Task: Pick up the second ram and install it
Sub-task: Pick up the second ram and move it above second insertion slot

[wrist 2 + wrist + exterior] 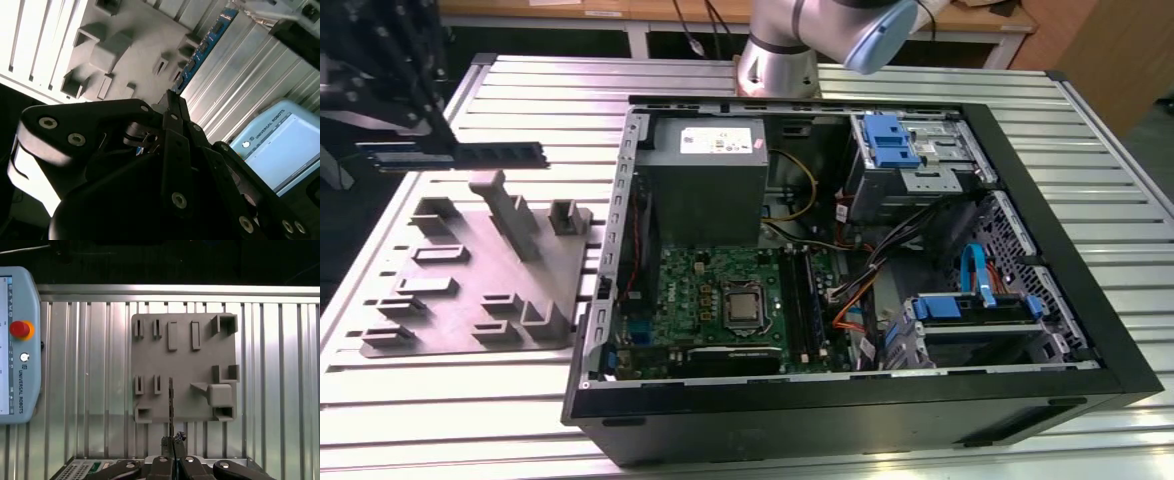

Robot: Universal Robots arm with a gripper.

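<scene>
In the upper left of the exterior view, the gripper (414,150) holds the second ram (487,153) level in the air. It hangs above the far edge of the grey fixture tray (467,300) on the ribbed worktop (440,400), well apart from the open computer case (854,400). In the first wrist view the fingers (187,465) are closed together on the middle of the stick. One end of the second ram (171,400) juts out edge-on over the tray as a thin dark line. The second wrist view shows the same board (201,48) reaching away from the closed fingers past the tray's pockets.

The main risk seems to come from that grip. With both ends unsupported, the stick could pivot or creep between the fingers if the arm moves sharply. It might then reach the long black slots (803,300) beside the motherboard (707,285) tilted or off line. A skewed stick pressed down would likely bind on one end of a slot, seat only halfway, or strain the board.

One free end also sticks out towards the case, so it could clip the upright case wall (630,200) on the exterior view's left if it is carried too low. The orange and black cables (854,290) lie just beside the slots and could snag the stick or get trapped under it. Whether a slot is free and its end latches are open cannot be told from these views.
</scene>
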